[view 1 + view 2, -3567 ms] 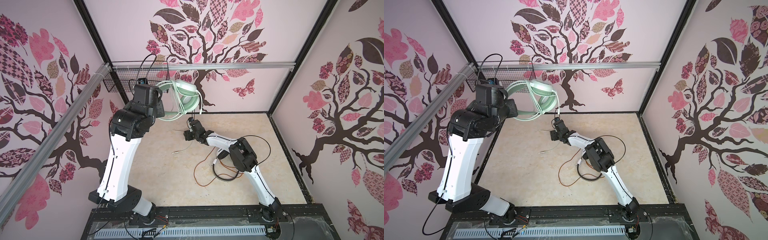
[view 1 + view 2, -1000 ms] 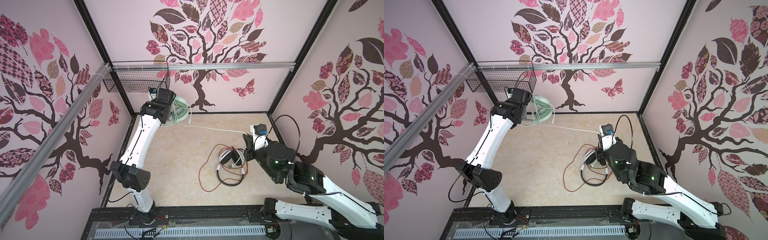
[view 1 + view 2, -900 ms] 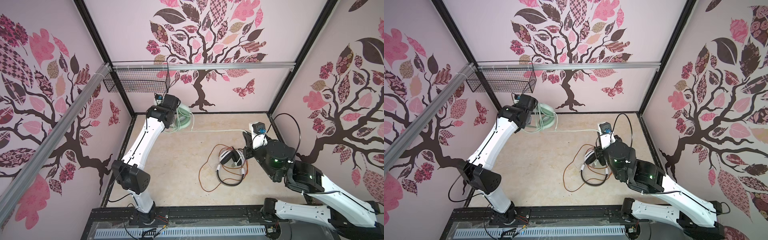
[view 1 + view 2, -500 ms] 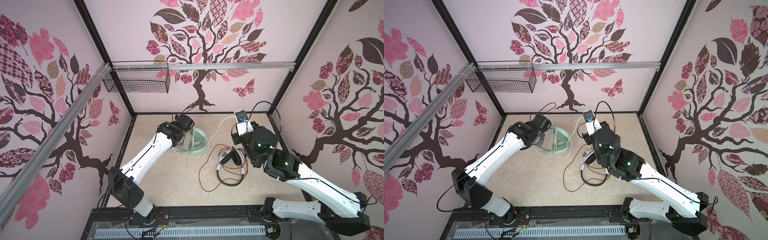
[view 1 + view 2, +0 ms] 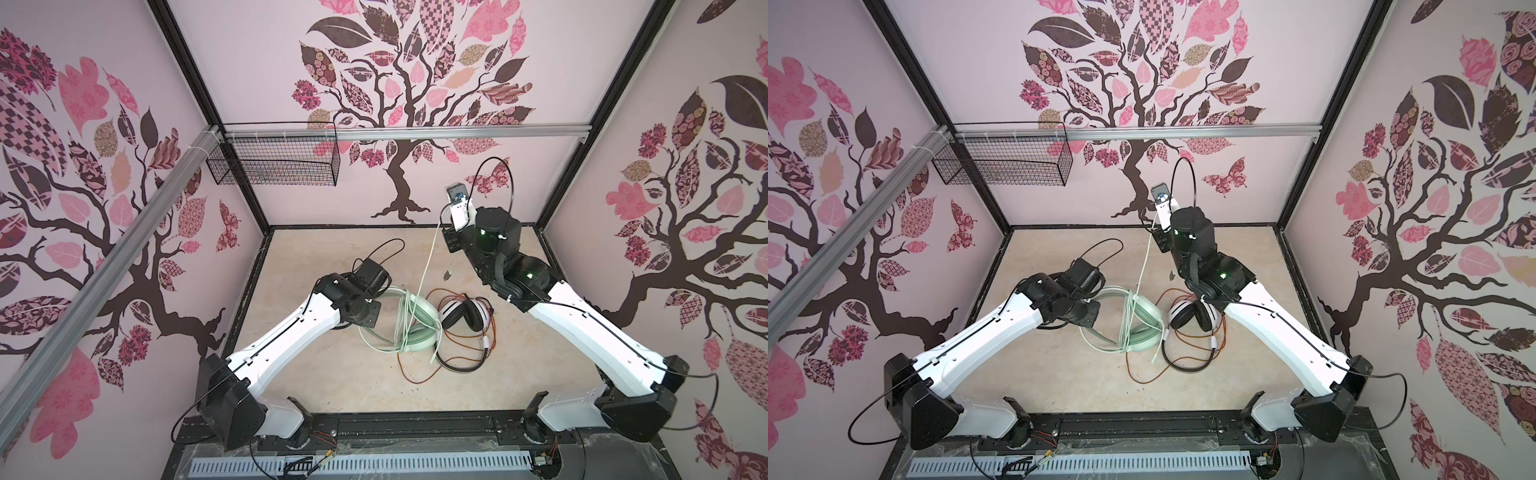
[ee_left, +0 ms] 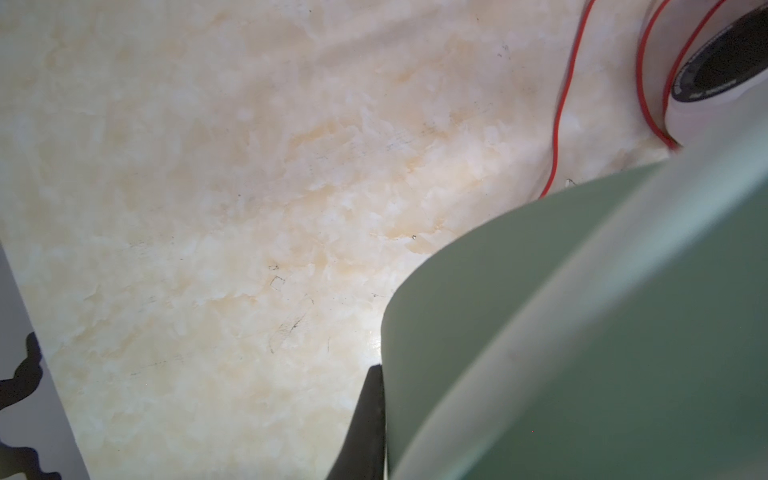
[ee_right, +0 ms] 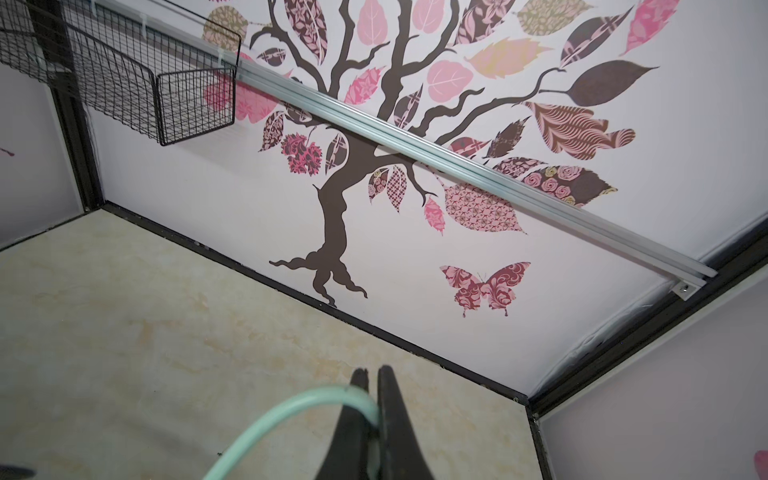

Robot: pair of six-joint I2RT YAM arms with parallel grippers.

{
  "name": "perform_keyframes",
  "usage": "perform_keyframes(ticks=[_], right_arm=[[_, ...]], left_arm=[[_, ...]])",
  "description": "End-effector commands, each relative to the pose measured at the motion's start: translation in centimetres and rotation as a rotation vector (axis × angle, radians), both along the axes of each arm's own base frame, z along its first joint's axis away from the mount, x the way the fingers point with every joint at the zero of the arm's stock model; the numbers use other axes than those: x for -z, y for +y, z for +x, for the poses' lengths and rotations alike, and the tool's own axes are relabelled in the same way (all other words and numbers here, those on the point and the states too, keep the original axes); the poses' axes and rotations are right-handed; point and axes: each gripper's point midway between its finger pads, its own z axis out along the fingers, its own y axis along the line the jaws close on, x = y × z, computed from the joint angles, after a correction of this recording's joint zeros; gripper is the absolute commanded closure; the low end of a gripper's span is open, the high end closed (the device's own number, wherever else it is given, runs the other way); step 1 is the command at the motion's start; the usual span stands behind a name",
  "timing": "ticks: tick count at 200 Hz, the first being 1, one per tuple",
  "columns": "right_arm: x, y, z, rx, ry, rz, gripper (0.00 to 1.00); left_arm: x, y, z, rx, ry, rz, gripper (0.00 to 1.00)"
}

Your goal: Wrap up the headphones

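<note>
Top views both show the counter (image 5: 332,266) with the two arms now bent in toward its middle. The left arm (image 5: 291,328), raised toward the wire basket (image 5: 274,166) on the far left a few seconds back, has come down low. The right arm (image 5: 582,324), which a second ago reached toward the far right, has swung to the far middle.

The mint-green headphones (image 5: 419,338), earlier held high in the air, are now held lower above the counter just left of the white-and-black headphones (image 5: 461,313). I cannot tell whether the two pairs touch. The striped pair has not shifted.

Several turns of the pale green cord (image 5: 428,257) lie round the mint band. From there the cord climbs steeply toward the far side, no longer stretched sideways over the counter as it was a second ago. The orange-red cord (image 6: 556,124) sprawls in loose loops around and on the near side of both pairs, as before.

The left pincer (image 5: 379,296) is clamped on the mint band, and the left wrist view shows one dark finger (image 6: 368,415) pressed against it. The right pincer (image 7: 372,376) is pinched together on the pale green cord, held above the counter toward the far wall.
</note>
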Motion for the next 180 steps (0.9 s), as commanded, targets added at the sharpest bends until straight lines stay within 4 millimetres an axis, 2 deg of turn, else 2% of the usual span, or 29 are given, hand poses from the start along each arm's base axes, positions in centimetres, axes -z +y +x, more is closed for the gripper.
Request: perform_keyframes(ticks=[1, 19, 44, 70, 99, 143, 180], right_arm=[[-0.7, 0.6, 1.8, -0.033, 0.006, 0.074, 1.00], [0.3, 1.3, 3.1, -0.055, 0.038, 0.094, 1.00], [2.6, 1.4, 5.8, -0.091, 0.128, 0.162, 1.00], [6.2, 2.0, 8.4, -0.123, 0.230, 0.178, 1.00], [10.3, 2.0, 10.1, -0.132, 0.326, 0.212, 1.00], [15.9, 1.8, 10.8, -0.132, 0.432, 0.247, 0.99], [20.9, 1.4, 10.1, -0.224, 0.558, 0.399, 0.97]], left_arm=[[-0.4, -2.1, -1.1, 0.066, 0.016, -0.119, 1.00], [-0.3, -3.0, -1.8, 0.100, 0.041, -0.151, 1.00], [-0.4, -4.5, -3.0, 0.168, 0.049, -0.179, 1.00], [-0.4, -5.8, -4.3, 0.215, 0.084, -0.234, 1.00], [-1.0, -5.9, -4.6, 0.221, 0.075, -0.260, 1.00], [-3.1, -5.6, -4.6, 0.217, 0.041, -0.270, 1.00], [-7.6, -5.8, -4.1, 0.219, -0.030, -0.314, 1.00]])
